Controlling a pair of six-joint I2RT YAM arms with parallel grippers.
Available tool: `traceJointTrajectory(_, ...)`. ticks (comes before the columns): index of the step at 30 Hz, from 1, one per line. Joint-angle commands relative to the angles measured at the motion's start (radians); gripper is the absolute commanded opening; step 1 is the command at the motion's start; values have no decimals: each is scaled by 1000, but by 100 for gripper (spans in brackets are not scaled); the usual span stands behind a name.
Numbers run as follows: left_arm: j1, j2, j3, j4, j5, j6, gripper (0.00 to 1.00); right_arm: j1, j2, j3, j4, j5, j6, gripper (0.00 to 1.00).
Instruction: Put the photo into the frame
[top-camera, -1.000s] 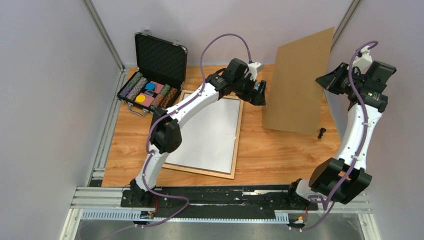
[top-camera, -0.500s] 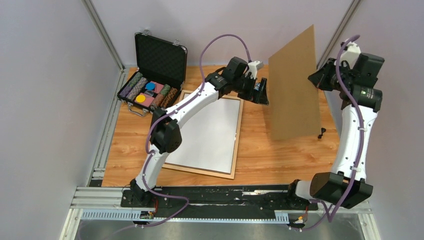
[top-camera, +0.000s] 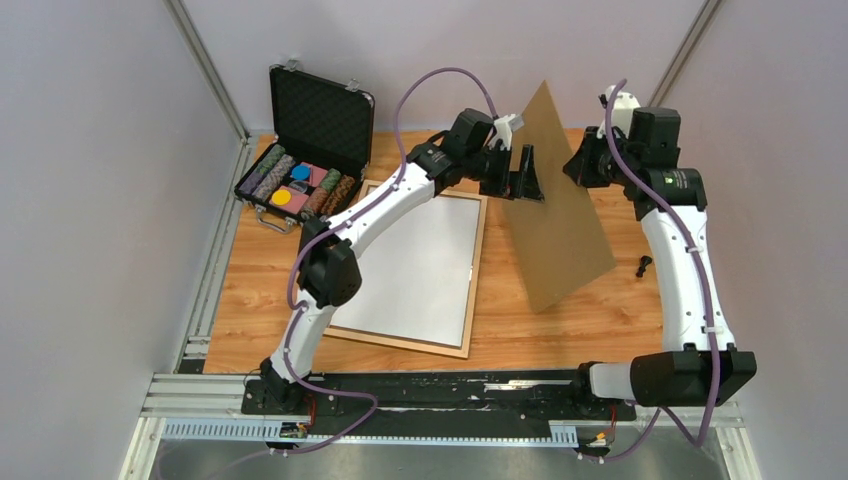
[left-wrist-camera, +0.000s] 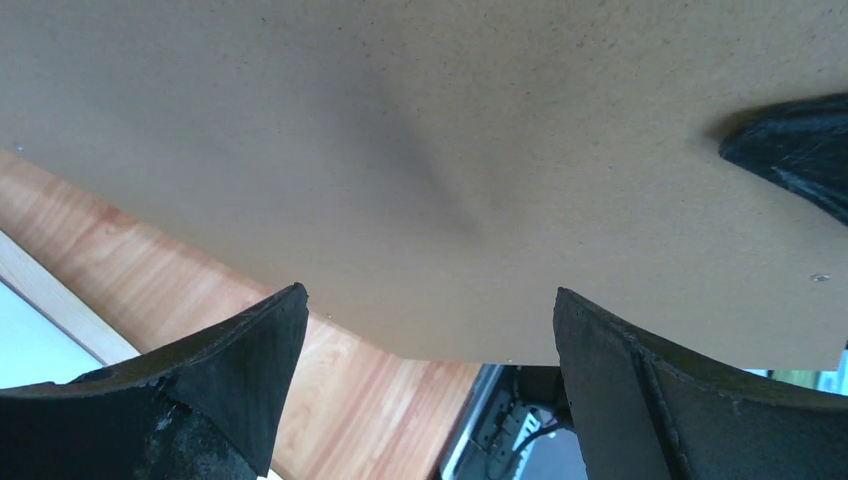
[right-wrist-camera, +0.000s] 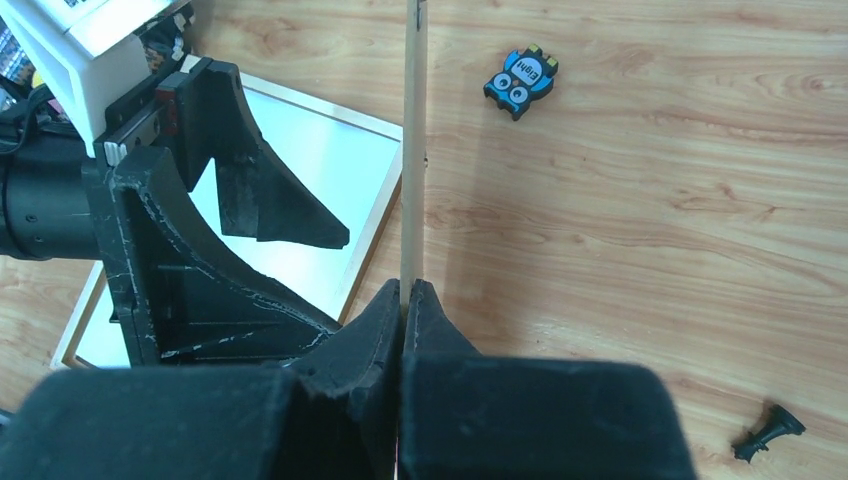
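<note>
The frame (top-camera: 478, 262), thin light-brown moulding, lies flat mid-table. The photo (top-camera: 420, 265) lies inside it with its plain white back up; the printed side is hidden. My right gripper (top-camera: 573, 168) is shut on the upper edge of the brown backing board (top-camera: 558, 235) and holds it upright and tilted, just right of the frame. In the right wrist view the board (right-wrist-camera: 412, 140) shows edge-on, pinched between my fingers (right-wrist-camera: 380, 310). My left gripper (top-camera: 528, 185) is open and empty beside the board's left face, which fills the left wrist view (left-wrist-camera: 420, 130).
An open black foam-lined case (top-camera: 305, 150) with coloured chips stands at the back left. A small black part (top-camera: 643, 265) lies on the table at the right. A small blue owl figure (right-wrist-camera: 520, 82) lies on the wood beyond the board.
My right arm has swung left and carried the brown board from the right side to next to my left gripper, turning it more edge-on. The left arm has barely moved.
</note>
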Motion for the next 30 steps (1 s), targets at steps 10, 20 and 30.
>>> traceJointTrajectory(10,29,-30,-46,60,53,-99,100,78,9,-36,94,114,4,0)
traceJointTrajectory(20,34,-5,-62,65,71,-110,100,117,40,-36,80,158,-9,0)
traceJointTrajectory(30,68,-81,-155,89,81,-125,100,157,59,-41,81,186,18,21)
